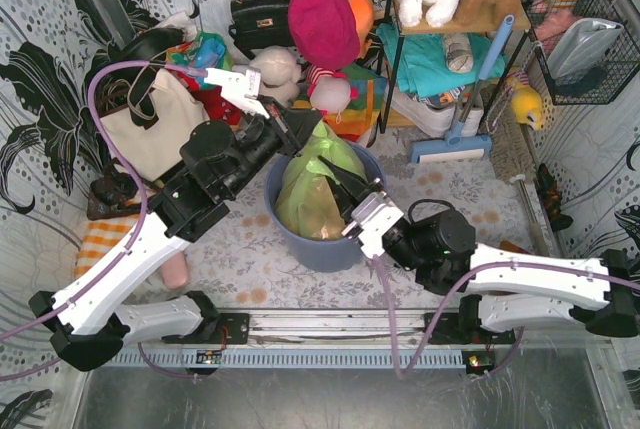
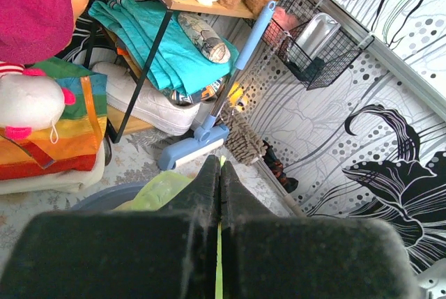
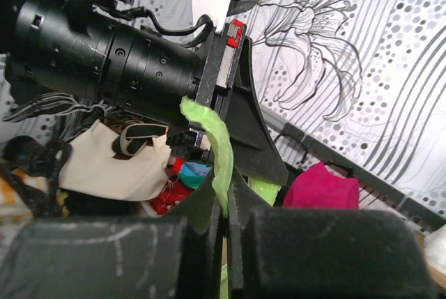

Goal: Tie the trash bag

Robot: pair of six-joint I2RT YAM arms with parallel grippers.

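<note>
Right gripper (image 3: pixel 224 200) pinches a green strip of the trash bag (image 3: pixel 221 151).

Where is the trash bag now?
The thin lime-green plastic trash bag sits in the round blue-grey plastic bin, centre of the top view, right of the cream tote bag.

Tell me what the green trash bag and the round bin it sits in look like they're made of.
The trash bag looks like thin plastic film: translucent lime green, crinkled, with brownish contents showing through. The bin is probably rigid moulded plastic: a smooth, matte blue-grey wall with an even round rim.
</note>
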